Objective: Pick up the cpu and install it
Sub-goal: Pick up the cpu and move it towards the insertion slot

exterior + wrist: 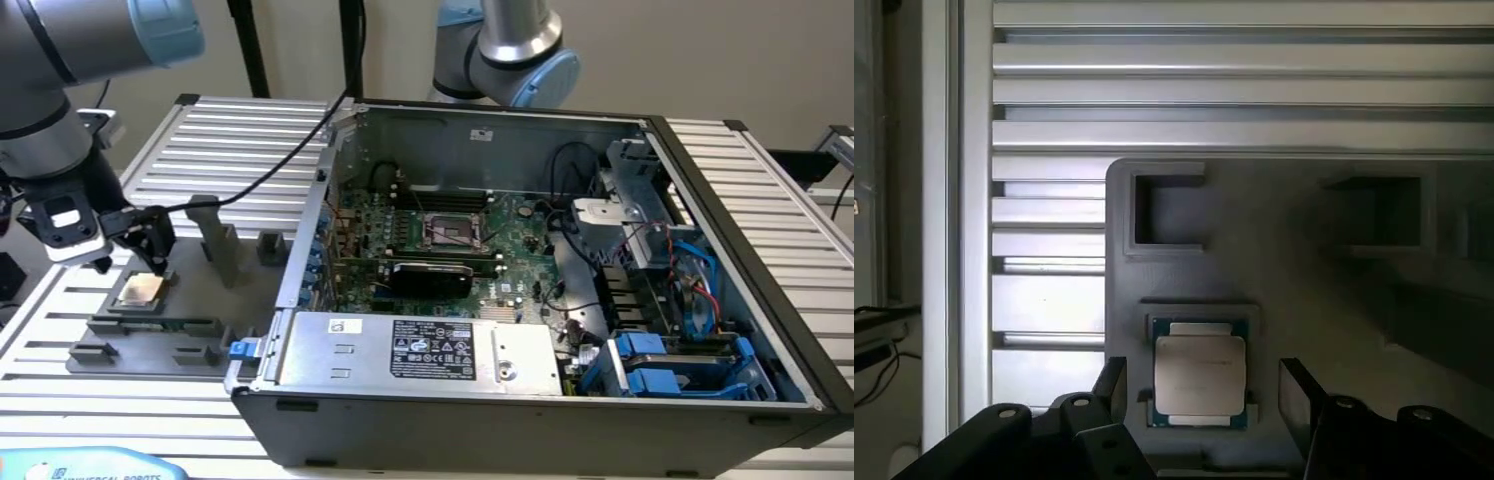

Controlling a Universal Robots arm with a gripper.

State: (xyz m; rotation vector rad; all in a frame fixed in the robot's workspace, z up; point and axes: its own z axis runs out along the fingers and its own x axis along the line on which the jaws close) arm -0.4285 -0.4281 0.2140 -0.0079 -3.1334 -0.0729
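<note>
**A:** What is the claw doing right now?

**B:** The gripper [1202, 372] is hanging with its fingers spread wide and is pinching nothing. The cpu [1199, 375] is lying between the two fingers, and a gap is showing on each side of it.

**A:** How is the chip sitting?

**B:** It is lying flat with its silver top facing up, in a square seat of the grey fixture [1294, 290]. In the exterior view the gripper [130, 262] is hovering just above the cpu [139, 290], at the exterior view's left.

**A:** And what is lying further out?

**B:** The fixture [200, 325] is resting on the ribbed aluminium table [240, 130], and its slats [1254, 90] are running past the fixture's edge. Beyond that, toward the exterior view's right, an open computer case [441, 350] is lying on its side. Inside it, the metal-framed motherboard socket [451, 232] is sitting well apart from the chip.
</note>
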